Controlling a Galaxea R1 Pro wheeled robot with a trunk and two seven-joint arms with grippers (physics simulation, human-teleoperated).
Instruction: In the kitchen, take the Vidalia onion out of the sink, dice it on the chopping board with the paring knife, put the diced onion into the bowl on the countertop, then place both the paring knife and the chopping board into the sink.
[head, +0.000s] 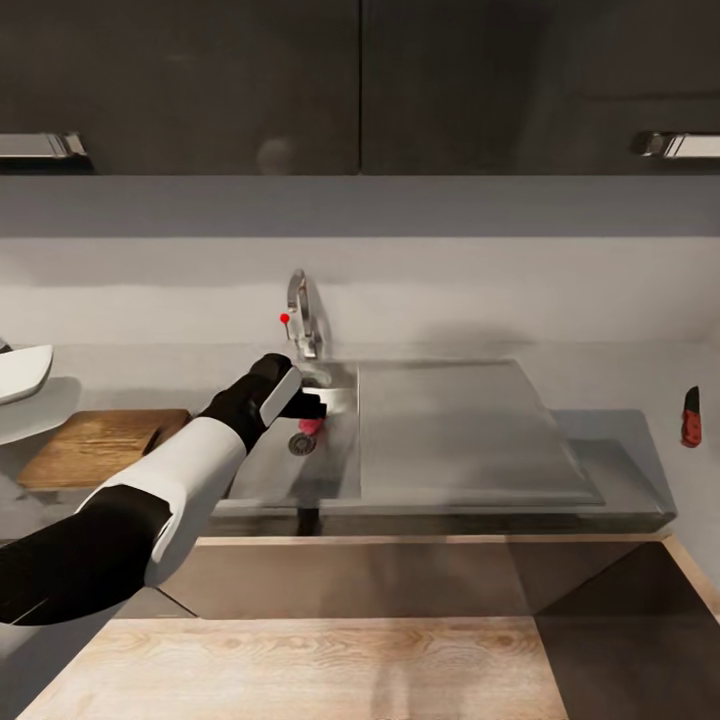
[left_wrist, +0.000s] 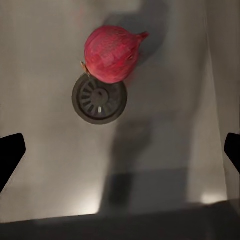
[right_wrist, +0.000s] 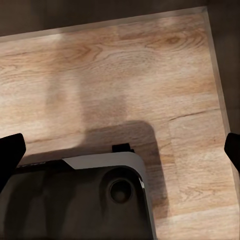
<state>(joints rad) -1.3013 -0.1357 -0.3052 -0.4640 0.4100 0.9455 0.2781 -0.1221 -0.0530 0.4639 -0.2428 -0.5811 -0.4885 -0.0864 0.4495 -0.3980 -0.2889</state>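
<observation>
While no writing is legible, both jaws gape; left gripper (left_wrist: 120, 150) hovers over the onion (left_wrist: 111, 54).

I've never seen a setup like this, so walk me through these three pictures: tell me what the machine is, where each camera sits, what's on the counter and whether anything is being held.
These are simulator renders of a wheeled robot with two arms.

The head view looks down from its head at a kitchen countertop. The left gripper reaches into the sink, just above a red onion beside the drain. Left of the sink lie a wooden chopping board and part of a white bowl; a small knife lies far right.

The left wrist camera looks along that gripper's fingers: they are spread wide, with the onion ahead, not yet gripped.

The right wrist camera looks down at wooden flooring, its fingers open too. Nothing is held.
</observation>
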